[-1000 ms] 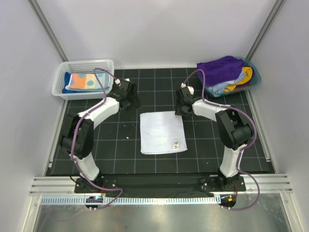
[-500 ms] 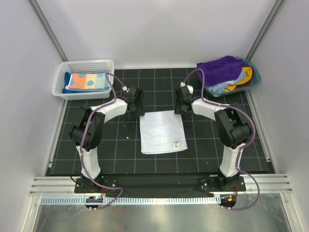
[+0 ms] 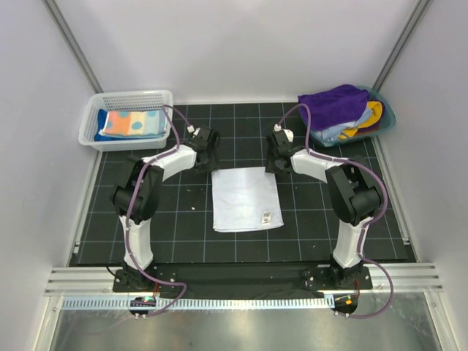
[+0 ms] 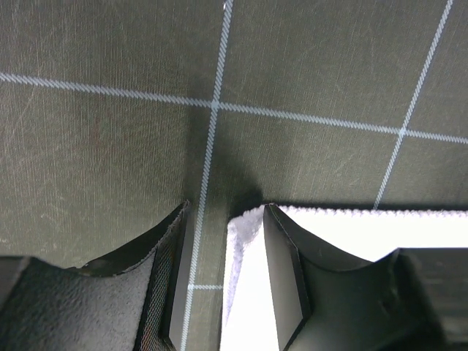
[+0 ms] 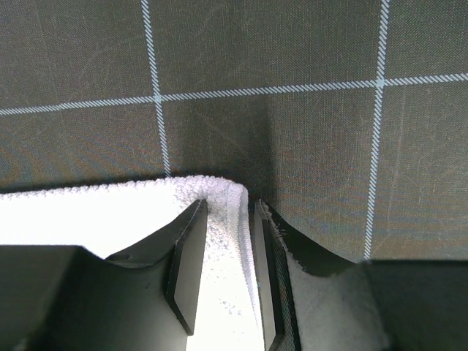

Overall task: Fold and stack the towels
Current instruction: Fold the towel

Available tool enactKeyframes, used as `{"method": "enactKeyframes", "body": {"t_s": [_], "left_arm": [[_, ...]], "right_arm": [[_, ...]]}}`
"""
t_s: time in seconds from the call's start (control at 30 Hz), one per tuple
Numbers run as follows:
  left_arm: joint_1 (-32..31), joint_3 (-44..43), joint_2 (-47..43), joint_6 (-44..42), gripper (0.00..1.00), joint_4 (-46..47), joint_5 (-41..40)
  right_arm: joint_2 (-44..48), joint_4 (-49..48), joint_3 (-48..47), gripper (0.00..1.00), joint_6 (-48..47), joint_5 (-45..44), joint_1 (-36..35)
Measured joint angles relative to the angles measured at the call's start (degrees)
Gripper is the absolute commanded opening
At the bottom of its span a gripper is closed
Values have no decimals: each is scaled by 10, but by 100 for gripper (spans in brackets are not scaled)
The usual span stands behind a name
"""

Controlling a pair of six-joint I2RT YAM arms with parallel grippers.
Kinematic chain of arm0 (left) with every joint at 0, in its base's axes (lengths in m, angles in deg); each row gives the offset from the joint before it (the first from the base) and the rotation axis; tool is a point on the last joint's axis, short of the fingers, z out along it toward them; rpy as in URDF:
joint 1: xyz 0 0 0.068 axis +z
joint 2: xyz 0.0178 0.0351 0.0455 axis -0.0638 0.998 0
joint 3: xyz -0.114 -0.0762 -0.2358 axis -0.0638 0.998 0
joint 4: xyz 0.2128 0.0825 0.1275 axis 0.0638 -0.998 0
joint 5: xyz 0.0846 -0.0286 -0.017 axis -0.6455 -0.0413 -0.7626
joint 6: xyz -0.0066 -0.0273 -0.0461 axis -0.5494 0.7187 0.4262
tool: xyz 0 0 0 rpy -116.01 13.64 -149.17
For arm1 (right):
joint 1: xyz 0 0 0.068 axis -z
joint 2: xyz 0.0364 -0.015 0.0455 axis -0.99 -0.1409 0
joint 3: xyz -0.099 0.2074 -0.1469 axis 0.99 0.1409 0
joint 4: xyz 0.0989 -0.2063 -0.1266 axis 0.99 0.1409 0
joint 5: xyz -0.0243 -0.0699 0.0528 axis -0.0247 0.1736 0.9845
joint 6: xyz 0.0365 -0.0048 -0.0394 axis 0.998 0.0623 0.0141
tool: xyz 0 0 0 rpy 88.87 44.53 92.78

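A plain white towel [image 3: 245,199] lies flat on the black grid mat, with a small tag near its front right corner. My left gripper [image 3: 208,155] is at the towel's far left corner. In the left wrist view it [image 4: 225,219] is open, with the corner [image 4: 243,248] between its fingers. My right gripper [image 3: 274,162] is at the far right corner. In the right wrist view it [image 5: 229,212] is part open around the bunched towel edge [image 5: 227,241]. A polka-dot towel [image 3: 130,123] lies folded in the basket. A purple towel [image 3: 335,102] tops the pile in the tub.
The white mesh basket [image 3: 93,110] stands at the back left corner. The teal tub [image 3: 387,117] stands at the back right, with more cloth [image 3: 344,131] under the purple towel. Grey walls close in both sides and the back.
My left gripper has come down at the white towel's far left corner. The right gripper and the towel have not moved.
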Motion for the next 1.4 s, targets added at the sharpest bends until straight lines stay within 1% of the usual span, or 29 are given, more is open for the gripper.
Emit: {"method": "enactKeyframes", "body": {"t_s": [0.07,0.2,0.37,0.53,0.67,0.8,0.87,0.93,1.0,1.23,1.4], "left_arm": [[0,-4,3,-1,46,0,-1],[0,-14,10,-4,44,0,-1],[0,-20,14,-10,43,-1,-1],[0,-23,16,-14,44,-2,-1],[0,-29,19,-14,47,-6,2],[2,-37,19,-14,52,-17,13],[3,-42,17,-14,52,-22,16],[3,-42,11,-14,52,-25,19],[4,-41,0,-12,52,-29,25],[4,4,-59,1,52,-25,33],[4,26,-63,3,52,-21,44]], "right_arm": [[0,0,0,40,0,0,2],[0,2,-1,45,-2,3,4],[0,10,-5,45,-11,5,11],[0,13,-6,42,-21,6,13],[0,13,-6,39,-32,6,13],[-1,15,-7,34,-39,7,13],[-2,15,-7,32,-41,6,13],[-2,15,-7,27,-43,5,13],[-2,15,-7,25,-44,4,13],[-2,14,-7,24,-44,3,13],[-2,14,-7,24,-44,4,13]]}}
